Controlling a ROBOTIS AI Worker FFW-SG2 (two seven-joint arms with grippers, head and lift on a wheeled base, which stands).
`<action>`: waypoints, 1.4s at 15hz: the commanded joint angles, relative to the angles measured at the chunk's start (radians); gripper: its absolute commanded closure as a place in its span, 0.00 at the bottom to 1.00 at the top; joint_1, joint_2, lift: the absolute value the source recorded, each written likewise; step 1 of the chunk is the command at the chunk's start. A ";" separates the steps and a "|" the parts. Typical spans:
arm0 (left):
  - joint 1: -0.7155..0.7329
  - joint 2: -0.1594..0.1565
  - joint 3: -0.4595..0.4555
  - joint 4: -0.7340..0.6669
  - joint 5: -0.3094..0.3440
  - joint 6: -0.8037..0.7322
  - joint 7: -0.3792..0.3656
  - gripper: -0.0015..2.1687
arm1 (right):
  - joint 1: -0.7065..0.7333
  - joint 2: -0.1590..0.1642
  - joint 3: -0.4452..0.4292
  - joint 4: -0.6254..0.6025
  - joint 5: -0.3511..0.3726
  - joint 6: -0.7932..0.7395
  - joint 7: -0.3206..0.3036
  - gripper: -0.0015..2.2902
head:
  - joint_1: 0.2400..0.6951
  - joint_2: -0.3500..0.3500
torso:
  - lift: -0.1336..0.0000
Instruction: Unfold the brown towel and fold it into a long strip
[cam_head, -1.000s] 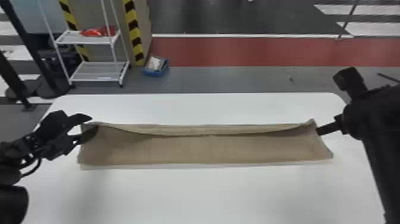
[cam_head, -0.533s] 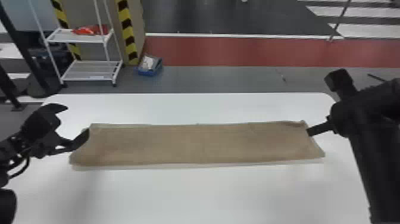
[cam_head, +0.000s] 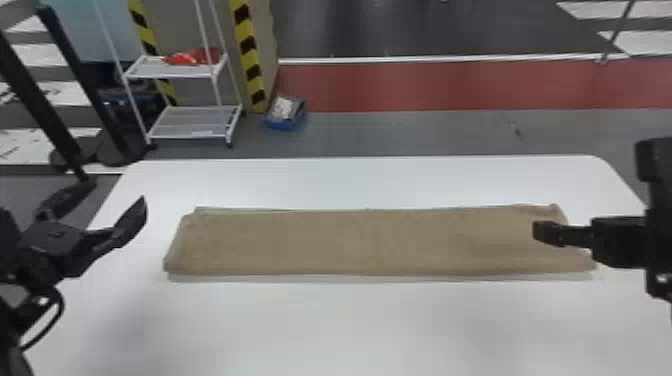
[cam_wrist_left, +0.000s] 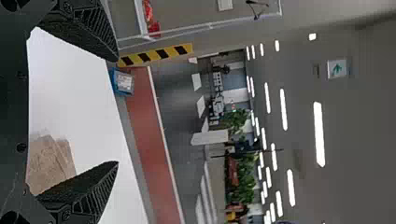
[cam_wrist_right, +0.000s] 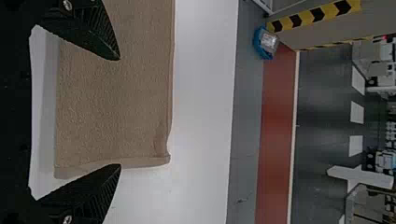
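Left pincer (cam_head: 119, 196) is released, its two fingers spread wide with nothing between them, just off the towel's left end. Right pincer (cam_head: 547, 234) is released too: the right wrist view shows its fingers well apart, clasping nothing, with cloth behind them. In the head view it overlaps the towel's right end; whether it touches, I cannot tell.

The brown towel (cam_head: 370, 242) lies on the white desk (cam_head: 350, 325) as a long, flat strip running left to right, with slim borders of lower layers peeking out at its left end and along part of its far side.

Part of the strip's right end is hidden behind the right pincer. Both arms are cut off by the head view's side edges. In the left wrist view, one finger and the gripper body cover some of the cloth; in the right wrist view, the strip runs out of frame. The number of layers is hard to make out.

A second ago the far edge sagged between raised ends, with a pincer at each; half a second ago the cloth already lay flat, both pincers still beside its ends. Since then the left one has backed away from the towel, and the right one has moved over its end.
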 joint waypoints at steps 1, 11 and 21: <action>0.071 -0.055 0.022 -0.082 0.139 0.067 0.015 0.05 | 0.192 0.030 0.017 -0.199 -0.073 -0.099 -0.102 0.03 | 1.00 0.69 | 0.06; 0.390 -0.181 -0.105 -0.234 0.193 -0.087 0.236 0.06 | 0.689 0.030 0.187 0.033 -0.232 -1.359 -0.602 0.04 | 1.00 0.73 | 0.06; 0.567 -0.185 -0.262 -0.324 0.010 -0.289 0.531 0.06 | 0.714 0.030 0.264 0.059 -0.232 -1.393 -0.617 0.04 | 1.00 0.86 | 0.06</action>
